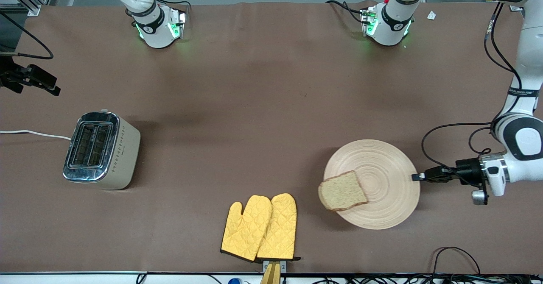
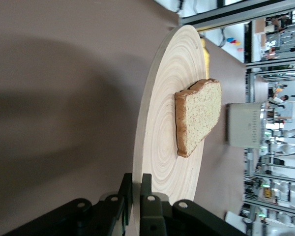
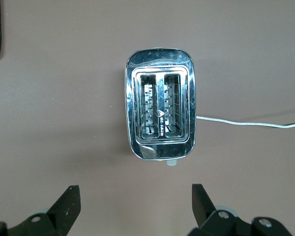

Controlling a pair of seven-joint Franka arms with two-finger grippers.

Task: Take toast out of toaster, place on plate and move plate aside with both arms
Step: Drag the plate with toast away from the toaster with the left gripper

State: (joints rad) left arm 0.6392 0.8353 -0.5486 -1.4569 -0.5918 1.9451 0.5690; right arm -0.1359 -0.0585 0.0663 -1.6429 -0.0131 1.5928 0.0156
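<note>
The round pale plate (image 1: 384, 165) is held up above the table toward the left arm's end. The toast (image 1: 342, 190) lies flat on it and overhangs the rim on the side toward the oven mitts. My left gripper (image 1: 416, 176) is shut on the plate's rim above the table. In the left wrist view its fingers (image 2: 137, 184) pinch the edge of the plate (image 2: 157, 142), with the toast (image 2: 199, 115) farther along. My right gripper (image 1: 42, 84) hangs high at the right arm's end. In the right wrist view it (image 3: 135, 201) is open and empty, looking down on the toaster.
A silver toaster (image 1: 102, 148) with two empty slots stands toward the right arm's end, its white cord (image 1: 34, 133) trailing off the table; it also shows in the right wrist view (image 3: 161, 115). Two yellow oven mitts (image 1: 261, 229) lie near the front edge.
</note>
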